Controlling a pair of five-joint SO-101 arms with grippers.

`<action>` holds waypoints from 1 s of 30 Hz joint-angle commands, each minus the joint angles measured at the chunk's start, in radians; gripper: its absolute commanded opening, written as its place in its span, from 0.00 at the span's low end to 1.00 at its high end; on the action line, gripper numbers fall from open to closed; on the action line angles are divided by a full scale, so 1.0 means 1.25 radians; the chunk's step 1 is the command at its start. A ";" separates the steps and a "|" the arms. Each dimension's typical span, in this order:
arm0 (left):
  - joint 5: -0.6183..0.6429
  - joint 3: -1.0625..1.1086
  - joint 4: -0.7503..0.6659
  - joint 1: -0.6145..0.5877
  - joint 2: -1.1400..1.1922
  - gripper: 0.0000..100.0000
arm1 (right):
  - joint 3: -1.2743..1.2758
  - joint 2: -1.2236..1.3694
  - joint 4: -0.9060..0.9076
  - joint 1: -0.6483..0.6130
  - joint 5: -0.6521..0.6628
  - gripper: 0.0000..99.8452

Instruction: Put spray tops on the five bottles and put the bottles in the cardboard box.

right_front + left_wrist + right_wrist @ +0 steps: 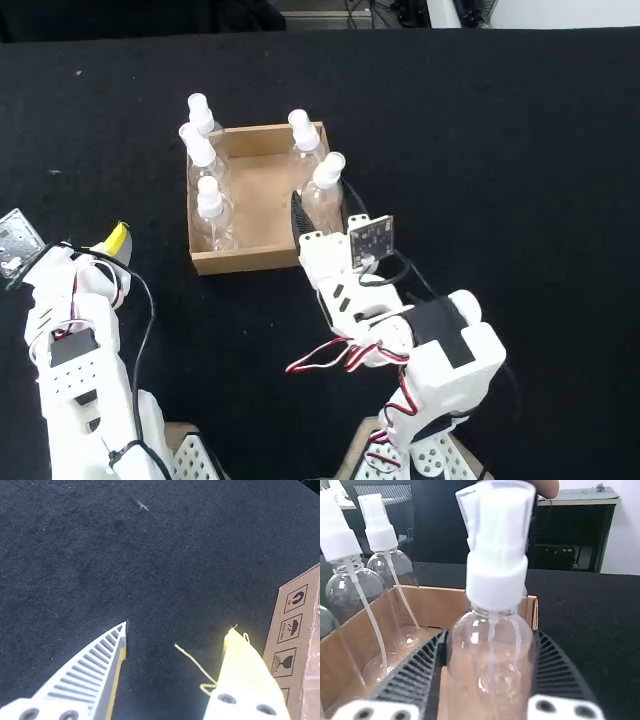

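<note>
**Right tool (490, 636) pinching a capped bottle (492, 605) at the right wall of the cardboard box (245, 262); left tool (177, 627) spread over the table (500, 130).**

In the high view I find the box just above mid-frame. The black table runs wide on every side of it, widest toward the upper right. Three bottles (200, 150) line the box's left wall and a fourth bottle (303, 132) stands at its upper right corner. All carry spray tops, and box floor shows between the two rows. The held bottle is just inside the right wall, just beside the fourth. The left tool hangs at lower left of frame, well apart from the bottles and holding nothing. A yellow thread (192, 662) trails from one of its fingers. The held bottle's base is hidden, so I cannot tell whether it rests on the box floor. Both arms are cut off at the bottom edge.
</note>
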 commanded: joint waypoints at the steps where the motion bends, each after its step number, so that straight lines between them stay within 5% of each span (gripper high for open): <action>1: -0.001 -0.008 -0.018 -0.002 -0.012 0.20 | -0.019 -0.003 0.007 -0.007 0.009 0.20; 10: -0.002 -0.008 -0.018 -0.002 -0.012 0.20 | -0.018 -0.003 0.010 -0.025 0.009 0.20; 16: -0.002 -0.008 -0.018 -0.002 -0.012 0.20 | -0.015 -0.003 0.014 -0.026 0.009 0.32; 30: -0.002 -0.008 -0.018 -0.003 -0.012 0.20 | 0.001 -0.010 -0.041 -0.028 0.004 0.31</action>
